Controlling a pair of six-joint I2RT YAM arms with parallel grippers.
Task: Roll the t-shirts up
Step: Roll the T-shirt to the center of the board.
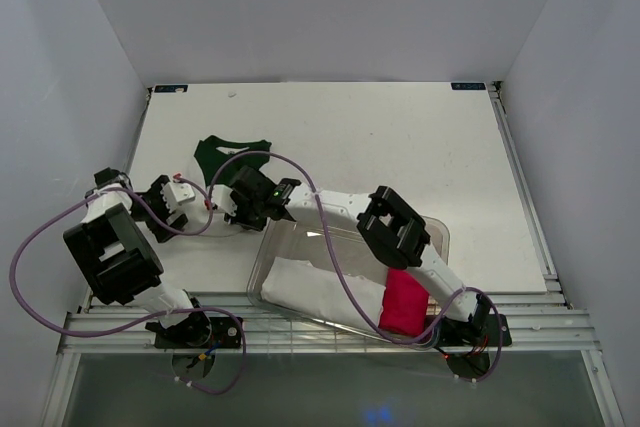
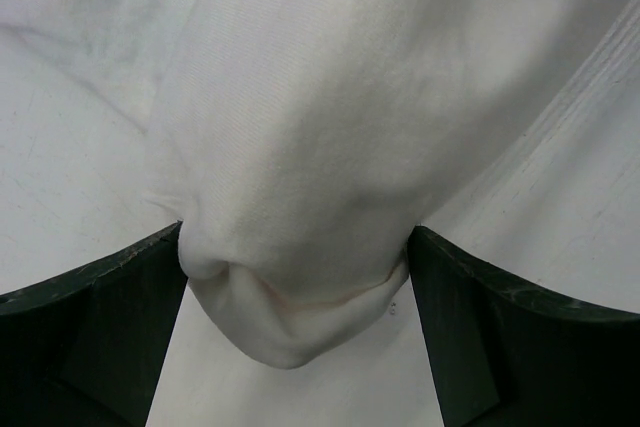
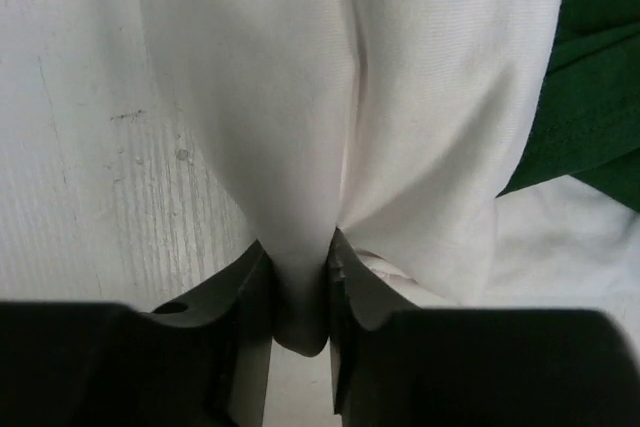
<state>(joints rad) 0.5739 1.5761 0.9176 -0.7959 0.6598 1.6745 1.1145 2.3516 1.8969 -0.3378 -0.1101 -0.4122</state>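
Observation:
The white t-shirt (image 2: 300,127) lies bunched on the table between my two grippers. My left gripper (image 2: 296,247) stands wide open around a thick rolled end of it, and the cloth touches both fingers. My right gripper (image 3: 300,282) is shut on a narrow fold of the same white t-shirt (image 3: 430,97). In the top view the left gripper (image 1: 198,201) and right gripper (image 1: 230,207) face each other at the table's left middle. The dark green t-shirt (image 1: 232,154) lies flat just behind them, and its edge shows at the right of the right wrist view (image 3: 600,67).
A clear plastic bin (image 1: 262,269) stands at the near edge under the right arm. It holds a white cloth (image 1: 315,287) and a bright red rolled cloth (image 1: 405,302). Purple cables loop over the left arm and across the bin.

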